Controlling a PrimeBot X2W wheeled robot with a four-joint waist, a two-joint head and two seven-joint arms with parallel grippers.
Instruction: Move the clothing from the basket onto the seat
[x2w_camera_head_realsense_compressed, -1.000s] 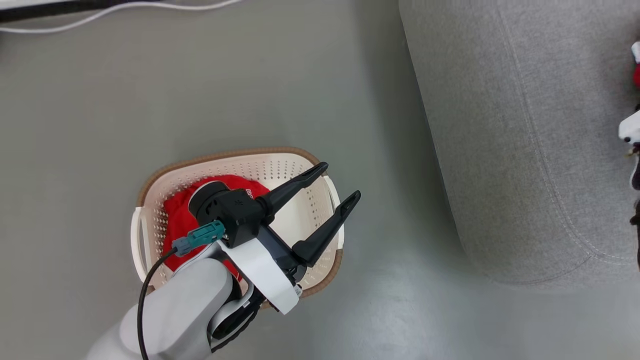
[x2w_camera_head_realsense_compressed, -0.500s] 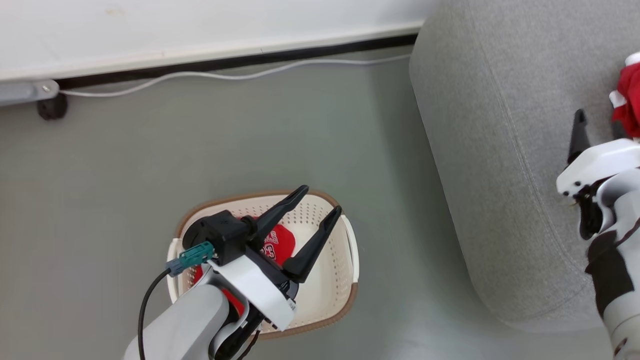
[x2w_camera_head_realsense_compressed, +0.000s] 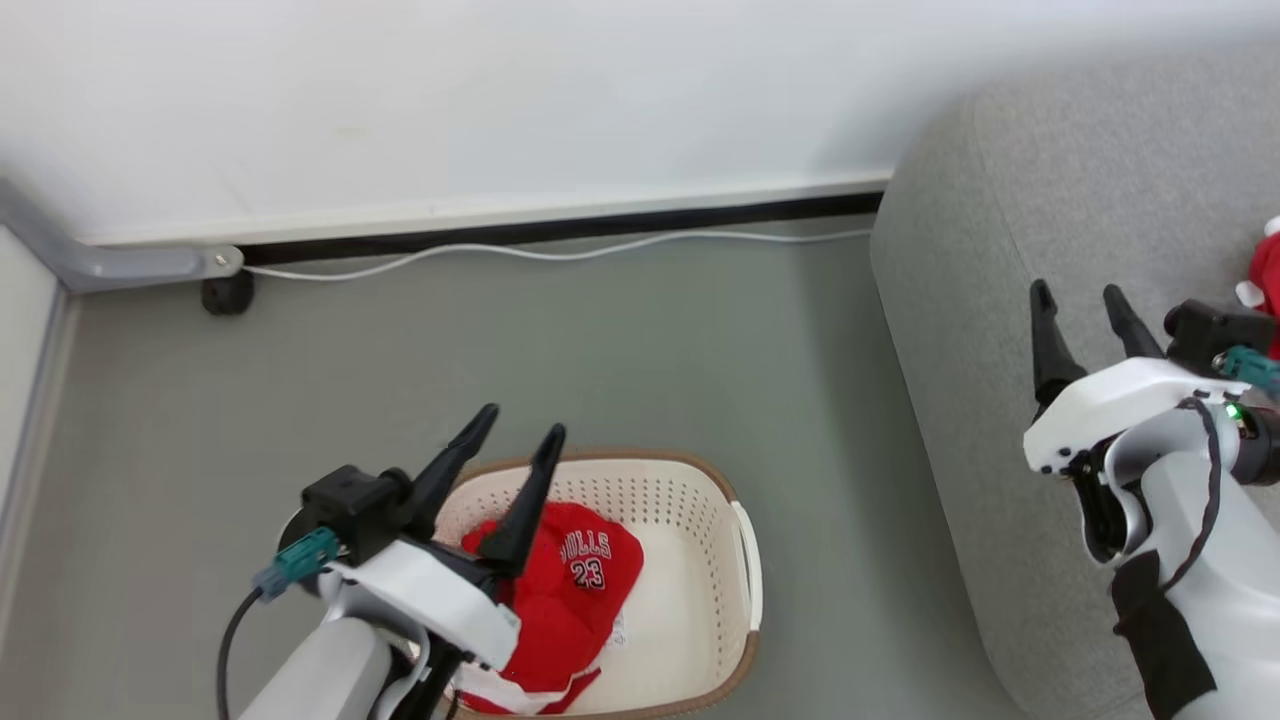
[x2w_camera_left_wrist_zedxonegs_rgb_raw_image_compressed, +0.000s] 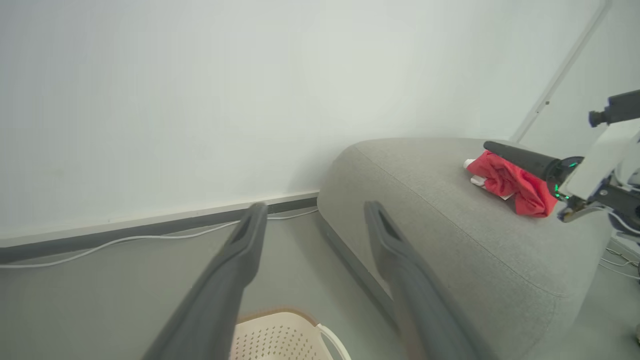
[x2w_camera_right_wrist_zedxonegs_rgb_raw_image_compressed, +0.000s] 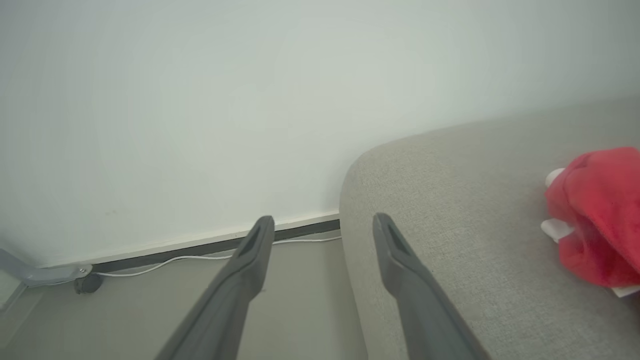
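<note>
The left gripper (x2w_camera_head_realsense_compressed: 520, 422) is fully open and holds nothing. It is raised over the left end of the basket (x2w_camera_head_realsense_compressed: 660, 500), fingers pointing toward the wall (x2w_camera_head_realsense_compressed: 500, 100). The basket rests on the grey floor (x2w_camera_head_realsense_compressed: 700, 350). The BULLS 23 garment (x2w_camera_head_realsense_compressed: 570, 590) lies crumpled in the basket's left half with its lettering facing up and white trim at its near edge. The right half of the basket's bottom is bare. A white cable (x2w_camera_head_realsense_compressed: 560, 253) runs along the foot of the wall. The seat (x2w_camera_head_realsense_compressed: 1000, 250) stands to the right of the basket, apart from it. The right gripper (x2w_camera_head_realsense_compressed: 1076, 292) is positioned above the seat's left portion, jaws spread wide, with nothing between them. The second red garment (x2w_camera_right_wrist_zedxonegs_rgb_raw_image_compressed: 595, 215) lies bunched on the seat top with white trim showing. It lies to the right of the right gripper and clear of its fingers.
</note>
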